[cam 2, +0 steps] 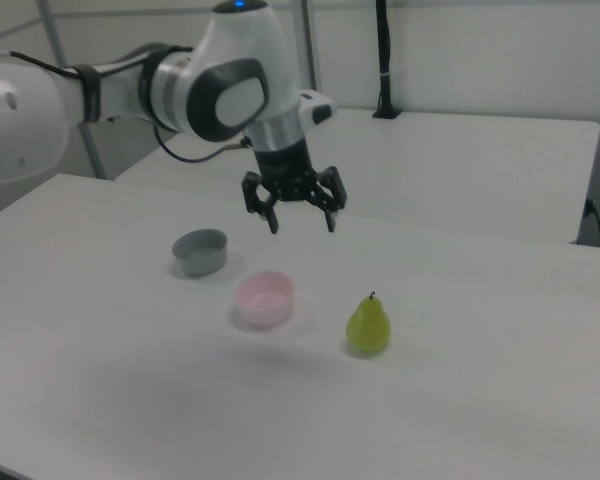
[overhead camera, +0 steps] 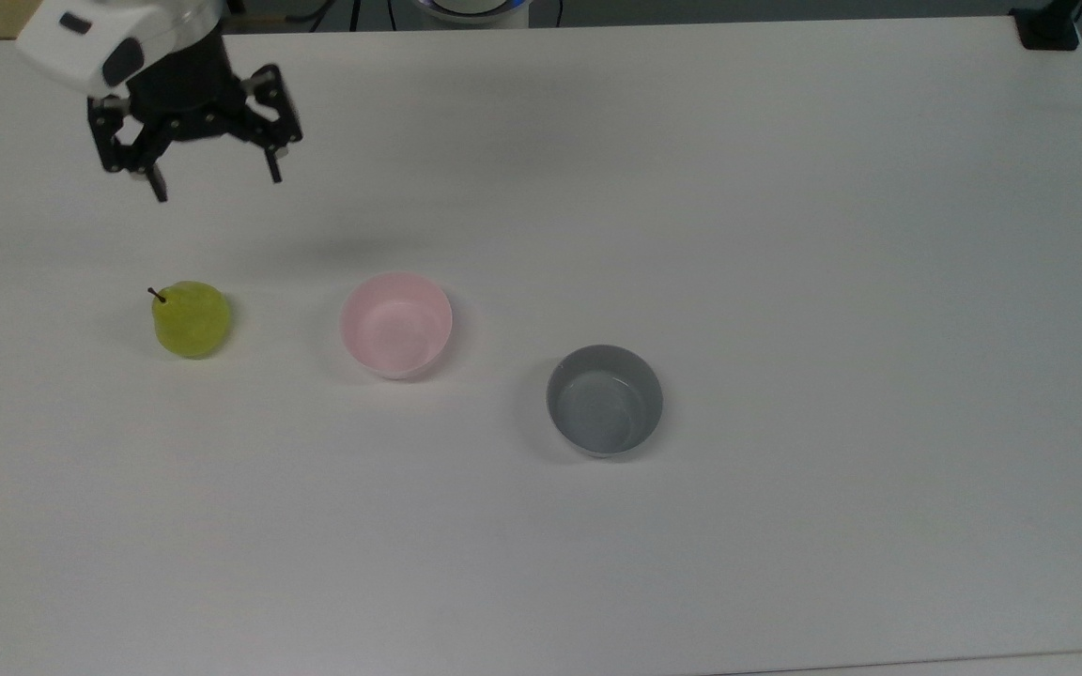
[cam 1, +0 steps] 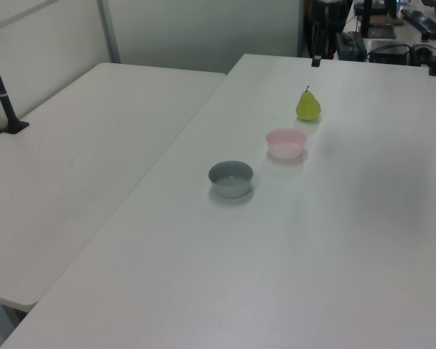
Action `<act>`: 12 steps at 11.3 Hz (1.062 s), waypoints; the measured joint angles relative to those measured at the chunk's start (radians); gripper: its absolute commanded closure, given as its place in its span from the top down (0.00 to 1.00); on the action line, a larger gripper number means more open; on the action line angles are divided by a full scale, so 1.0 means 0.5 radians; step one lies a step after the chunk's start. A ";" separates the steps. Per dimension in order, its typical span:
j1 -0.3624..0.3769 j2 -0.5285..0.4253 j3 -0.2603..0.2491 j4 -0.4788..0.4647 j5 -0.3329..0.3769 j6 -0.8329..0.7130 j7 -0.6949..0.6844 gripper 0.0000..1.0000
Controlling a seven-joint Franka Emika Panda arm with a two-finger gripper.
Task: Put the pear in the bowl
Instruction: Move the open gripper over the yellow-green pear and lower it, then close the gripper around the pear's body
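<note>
the pear [overhead camera: 191,319] stands upright on the white counter [overhead camera: 785,235], its stem leaning toward ten o'clock in the top view, and nothing is touching it. the pink bowl [overhead camera: 396,325] sits at the pear's three o'clock in the top view, near it but with a clear strip of counter between them. a grey bowl [overhead camera: 605,400] lies further on, at about four o'clock from the pink one and apart from it. both bowls sit open side up with nothing in them, so the pink one is ready to receive the fruit.

the gripper [overhead camera: 216,186] hangs in the air at roughly twelve o'clock from the pear in the top view, well apart from it. its fingers [overhead camera: 158,184] are spread wide and hold nothing, pointing down at the counter. in the right view the gripper [cam 2: 300,222] hovers high above the counter, up and toward eleven o'clock from the pear [cam 2: 368,325] and nearer over the pink bowl [cam 2: 264,298] than the top view suggests.

the wide spread looks like preparation for a grasp: the gap seems ample to take the pear's belly. the step in hand is the approach, and the task is barely begun. next the gripper would need to line up over the pear and come down around its widest part, below the neck. the rounded, smooth body could slip or tip if it is pinched too high or off-centre. the short carry to the pink bowl should be easy, provided the grey bowl is not mistaken for it.
</note>
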State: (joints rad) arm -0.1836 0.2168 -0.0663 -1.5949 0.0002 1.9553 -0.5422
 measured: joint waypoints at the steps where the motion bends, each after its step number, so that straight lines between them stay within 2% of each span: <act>1: -0.030 0.054 -0.005 0.002 0.000 0.062 -0.002 1.00; 5: -0.087 0.263 -0.049 0.006 -0.001 0.282 -0.013 1.00; 12: -0.096 0.492 -0.107 0.032 -0.001 0.342 0.118 1.00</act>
State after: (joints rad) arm -0.2317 0.4629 -0.1197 -1.5787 -0.0005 2.1261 -0.4833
